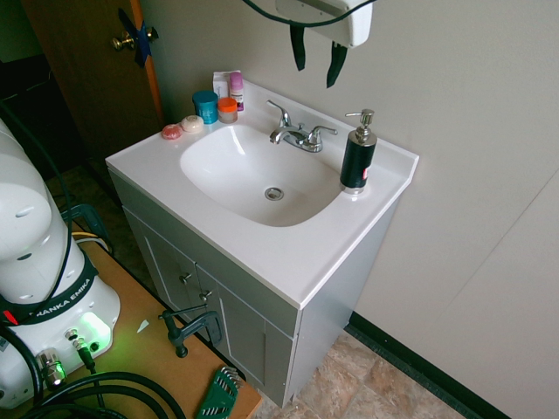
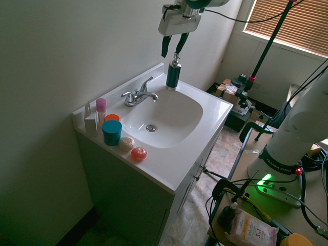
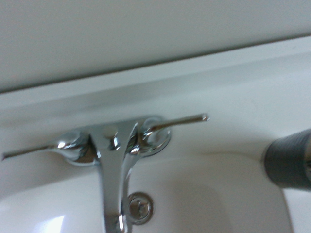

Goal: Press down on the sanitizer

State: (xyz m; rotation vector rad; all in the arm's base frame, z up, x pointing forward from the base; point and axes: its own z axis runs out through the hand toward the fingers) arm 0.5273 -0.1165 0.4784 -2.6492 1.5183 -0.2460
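The two dark fingers (image 1: 335, 65) hang apart with only air between them, so they grip nothing. The gripper (image 1: 315, 58) points straight down, high up near the wall. It is above the back of the sink, over the spot between the faucet (image 1: 295, 133) and the sanitizer (image 1: 358, 154). It touches neither one.

The sanitizer is a black round bottle with a shiny silver pump on top and a small red mark near the bottom. It stands upright on the white counter (image 1: 297, 253) at the back corner, just beside the faucet. In the second outside view the gripper (image 2: 172, 45) hangs just above the pump of the sanitizer (image 2: 173, 72), with a gap between them. In the wrist view only a dark gray edge of the bottle (image 3: 290, 159) shows, blurry, beside the faucet (image 3: 114, 155) and its two thin handles.

The sink bowl (image 1: 227, 188) holds nothing but its silver drain (image 1: 274, 193).

At the other back corner sits a small teal jar (image 2: 111, 132) with its lid on, and an orange jar (image 2: 112, 118) behind it. What is inside them cannot be seen. A pink-capped little bottle (image 2: 101, 109) stands by the wall. In front of the jars lie a pale round soap (image 2: 127, 142) and a pink-red round one (image 2: 138, 152).
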